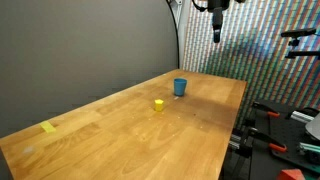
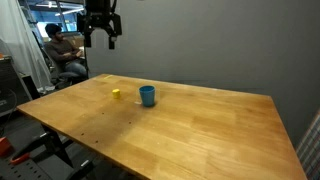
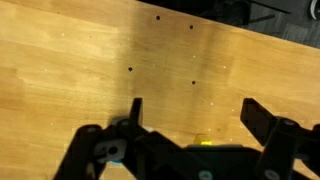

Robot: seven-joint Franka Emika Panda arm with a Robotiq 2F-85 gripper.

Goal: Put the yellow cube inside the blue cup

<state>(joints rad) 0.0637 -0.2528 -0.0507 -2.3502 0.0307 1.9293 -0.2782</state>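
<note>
The yellow cube (image 1: 158, 104) sits on the wooden table, close to the blue cup (image 1: 180, 87), which stands upright. Both also show in the exterior view from the opposite side, cube (image 2: 116, 94) and cup (image 2: 147, 95). My gripper (image 1: 217, 32) hangs high above the table's far end, well apart from both objects; it also shows high in an exterior view (image 2: 101, 36). In the wrist view the fingers (image 3: 195, 112) are spread wide and empty over bare wood. A sliver of the yellow cube (image 3: 203, 141) peeks out at the gripper body's edge. The cup is just barely in the wrist view.
A flat yellow tape patch (image 1: 49, 127) lies on the wooden table (image 1: 120, 140) near one end. Clamps and equipment (image 1: 290, 130) stand beside the table. A seated person (image 2: 62, 55) is beyond the table. A grey wall (image 2: 220, 45) backs the scene.
</note>
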